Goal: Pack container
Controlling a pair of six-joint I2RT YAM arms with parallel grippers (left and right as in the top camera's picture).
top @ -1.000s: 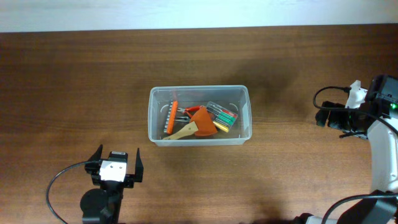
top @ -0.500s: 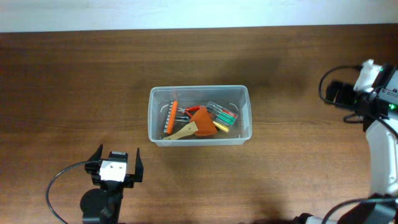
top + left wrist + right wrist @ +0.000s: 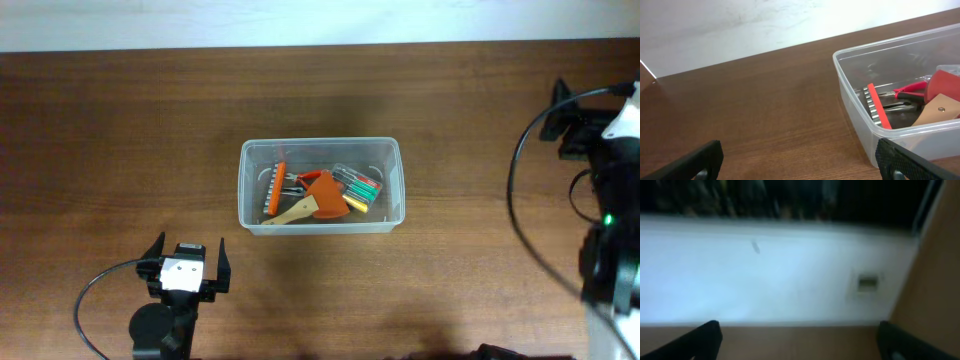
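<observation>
the clear plastic box (image 3: 320, 142) sits in the middle of the brown table (image 3: 120, 130). inside it lie an orange strip of metal bits (image 3: 274, 189), red pliers (image 3: 300, 180), an orange scraper with a wooden handle (image 3: 315, 200) and a small clear case of green and yellow bits (image 3: 360, 187). the left gripper (image 3: 190, 243) is near the front edge, well apart from the box, fingers wide open and holding nothing. the right gripper (image 3: 797, 342) is far off on the right, facing a white wall, fingers wide open and empty too.
</observation>
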